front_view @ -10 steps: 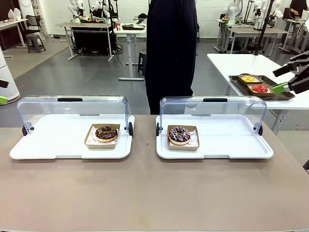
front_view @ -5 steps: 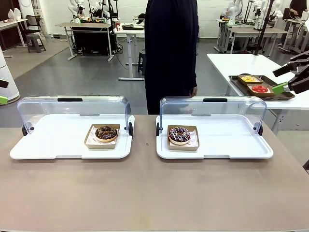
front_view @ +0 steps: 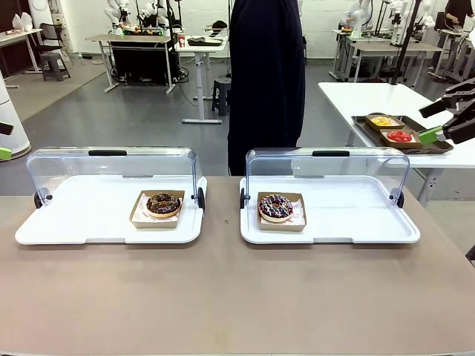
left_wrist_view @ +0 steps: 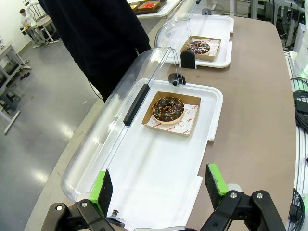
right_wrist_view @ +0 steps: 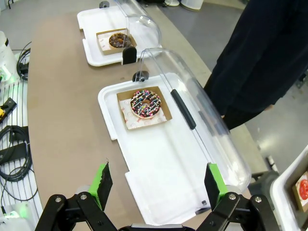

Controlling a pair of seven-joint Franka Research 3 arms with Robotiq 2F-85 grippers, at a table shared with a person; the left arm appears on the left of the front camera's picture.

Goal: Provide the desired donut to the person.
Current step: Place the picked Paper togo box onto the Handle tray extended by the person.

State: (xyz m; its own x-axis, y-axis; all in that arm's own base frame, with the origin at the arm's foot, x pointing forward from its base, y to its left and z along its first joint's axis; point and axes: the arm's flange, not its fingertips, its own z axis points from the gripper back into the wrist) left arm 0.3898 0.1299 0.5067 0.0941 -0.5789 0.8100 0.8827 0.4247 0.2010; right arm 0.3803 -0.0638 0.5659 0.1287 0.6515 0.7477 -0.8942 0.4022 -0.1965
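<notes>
Two donuts lie in brown paper boxes on white trays with raised clear lids. A chocolate donut with pale crumbs (front_view: pixel 163 204) (left_wrist_view: pixel 168 109) (right_wrist_view: pixel 119 39) is on the left tray. The right tray holds a chocolate donut with coloured sprinkles (front_view: pixel 275 208) (right_wrist_view: pixel 146 103) (left_wrist_view: pixel 198 46). The person (front_view: pixel 266 81) (left_wrist_view: pixel 96 33) (right_wrist_view: pixel 269 53), in dark clothing, stands at the far side between the trays. My left gripper (front_view: pixel 4 141) (left_wrist_view: pixel 159 185) hovers open over the left tray's outer end. Above the right tray's outer end, my right gripper (front_view: pixel 434 121) (right_wrist_view: pixel 158 180) hangs open. Neither holds anything.
The left tray (front_view: pixel 82 222) and right tray (front_view: pixel 356 219) sit side by side on the brown table (front_view: pixel 223 297), lids hinged up toward the person. A white side table at the right carries a dark tray of boxed food (front_view: pixel 393 130). Cables (right_wrist_view: pixel 14 149) lie beside the table.
The person has shifted a little to the right, and a hand seen at the hip half a second ago is now hidden. Both arms and the donuts have stayed put.
</notes>
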